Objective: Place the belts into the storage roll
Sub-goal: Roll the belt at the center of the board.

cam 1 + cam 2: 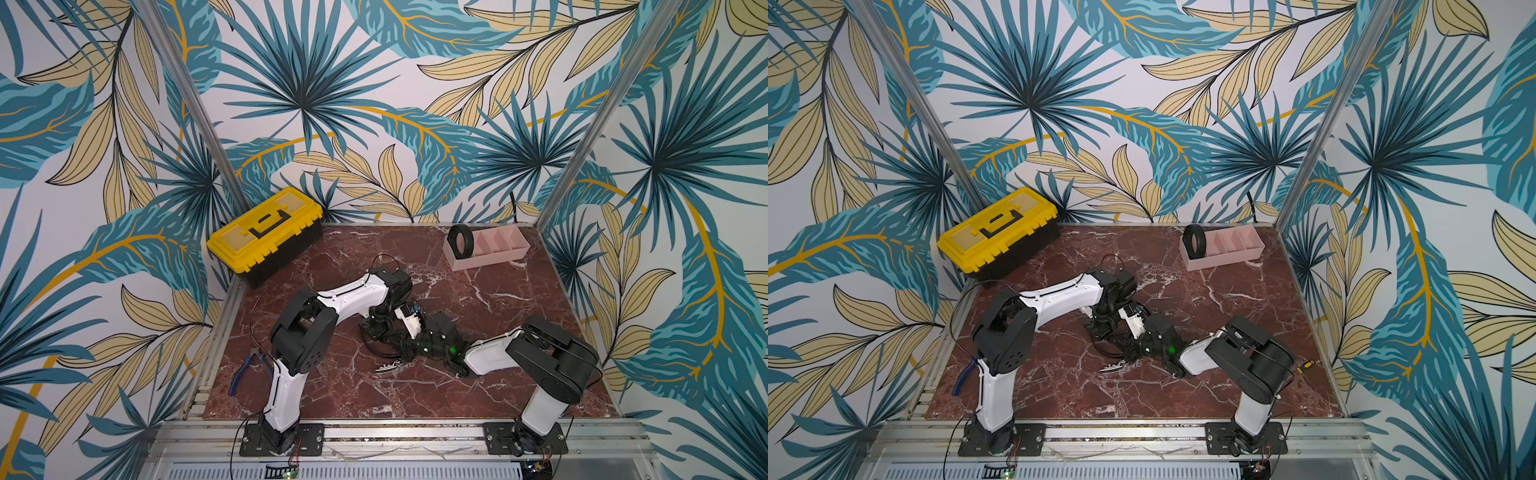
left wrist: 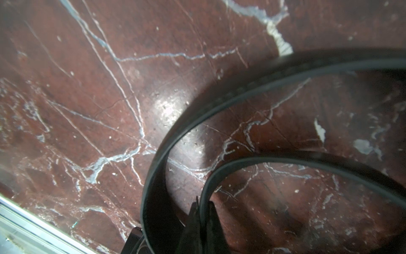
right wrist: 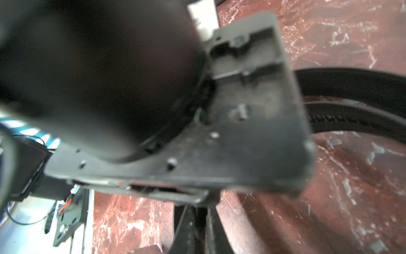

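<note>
In both top views one coiled belt [image 1: 460, 241] already stands in the leftmost compartment of the storage roll [image 1: 490, 261] at the far right. The loose belt [image 1: 376, 352] lies mid-table under both arms, its buckle [image 1: 388, 366] trailing nearer. Only the left wrist view shows the left gripper [image 2: 201, 211] pinched shut on the strap, which stands on edge. The right wrist view, half blocked, shows the right gripper [image 3: 198, 220] closed too, seemingly on that strap. Winding should stay tight, with one gripper anchoring.
</note>
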`<action>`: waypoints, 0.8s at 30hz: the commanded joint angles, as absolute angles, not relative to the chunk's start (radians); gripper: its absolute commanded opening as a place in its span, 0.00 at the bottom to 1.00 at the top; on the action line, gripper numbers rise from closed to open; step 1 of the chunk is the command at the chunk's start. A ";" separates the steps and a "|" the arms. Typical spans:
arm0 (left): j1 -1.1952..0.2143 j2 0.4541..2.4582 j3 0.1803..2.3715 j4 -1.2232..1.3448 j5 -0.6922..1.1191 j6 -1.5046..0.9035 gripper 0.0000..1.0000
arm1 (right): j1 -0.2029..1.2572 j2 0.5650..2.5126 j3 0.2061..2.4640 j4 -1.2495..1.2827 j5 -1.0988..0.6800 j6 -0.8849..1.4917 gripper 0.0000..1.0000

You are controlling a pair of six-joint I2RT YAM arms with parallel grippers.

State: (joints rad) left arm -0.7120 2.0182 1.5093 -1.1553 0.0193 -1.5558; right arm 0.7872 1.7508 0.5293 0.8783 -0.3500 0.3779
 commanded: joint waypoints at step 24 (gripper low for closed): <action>-0.686 1.473 1.163 -1.079 -0.051 -1.612 1.00 | 0.786 1.714 0.560 0.711 -0.349 0.345 0.00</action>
